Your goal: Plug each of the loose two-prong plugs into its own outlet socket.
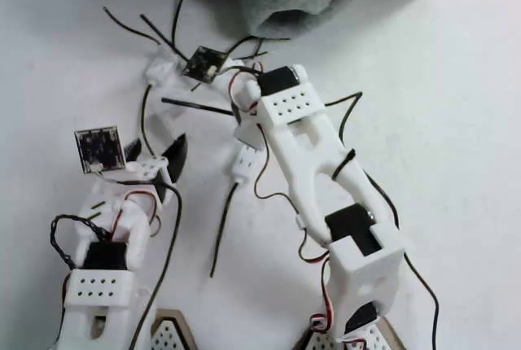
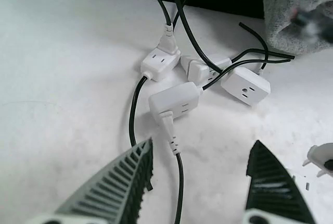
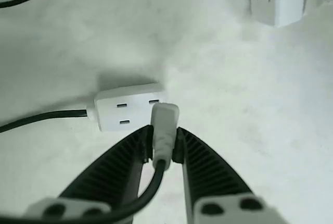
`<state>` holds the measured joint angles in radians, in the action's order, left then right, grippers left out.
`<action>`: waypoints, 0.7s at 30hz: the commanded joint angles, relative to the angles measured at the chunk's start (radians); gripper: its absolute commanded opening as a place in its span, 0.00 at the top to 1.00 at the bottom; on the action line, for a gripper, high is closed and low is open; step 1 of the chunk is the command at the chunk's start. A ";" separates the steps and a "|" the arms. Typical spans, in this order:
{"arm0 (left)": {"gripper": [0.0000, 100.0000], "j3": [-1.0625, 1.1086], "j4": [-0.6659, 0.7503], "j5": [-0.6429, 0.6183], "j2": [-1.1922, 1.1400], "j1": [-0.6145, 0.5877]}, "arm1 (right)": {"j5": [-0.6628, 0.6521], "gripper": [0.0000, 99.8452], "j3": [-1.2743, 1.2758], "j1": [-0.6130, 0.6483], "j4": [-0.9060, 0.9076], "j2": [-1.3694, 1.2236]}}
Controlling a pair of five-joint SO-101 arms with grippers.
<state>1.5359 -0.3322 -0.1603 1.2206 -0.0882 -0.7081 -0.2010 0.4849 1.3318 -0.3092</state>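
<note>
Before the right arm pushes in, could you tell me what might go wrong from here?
The plug clamped in the right gripper sits at the edge of the outlet socket, off the slots, so it may miss them. The socket lies loose on the table and the open left gripper is not bracing it, so a push may just slide it away.

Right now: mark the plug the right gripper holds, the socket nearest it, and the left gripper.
plug [image 3: 165, 121], right wrist view, white body.
socket [image 3: 126, 110], right wrist view, slotted face.
left gripper [image 2: 202, 148], left wrist view, midway between fingertips.
</note>
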 commanded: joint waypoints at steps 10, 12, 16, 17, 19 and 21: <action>0.71 -0.006 0.023 -0.002 0.013 -0.007 | -0.006 0.98 0.048 0.033 -0.015 0.013; 0.71 -0.006 0.023 -0.002 0.013 -0.007 | -0.006 0.98 0.068 0.035 -0.028 0.013; 0.71 -0.006 0.023 -0.002 0.013 -0.007 | -0.008 0.98 0.120 0.028 -0.111 0.013; 0.71 -0.006 0.023 -0.002 0.013 -0.007 | -0.008 0.98 0.129 0.024 -0.130 0.013; 0.71 -0.006 0.023 -0.002 0.013 -0.007 | -0.015 0.98 0.132 0.019 -0.150 0.013; 0.71 -0.006 0.023 -0.002 0.013 -0.007 | -0.061 0.98 0.133 0.016 -0.153 0.013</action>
<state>1.5359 -0.3322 -0.1603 1.2206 -0.0882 -0.7096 -0.0675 0.5155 1.2091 -0.3092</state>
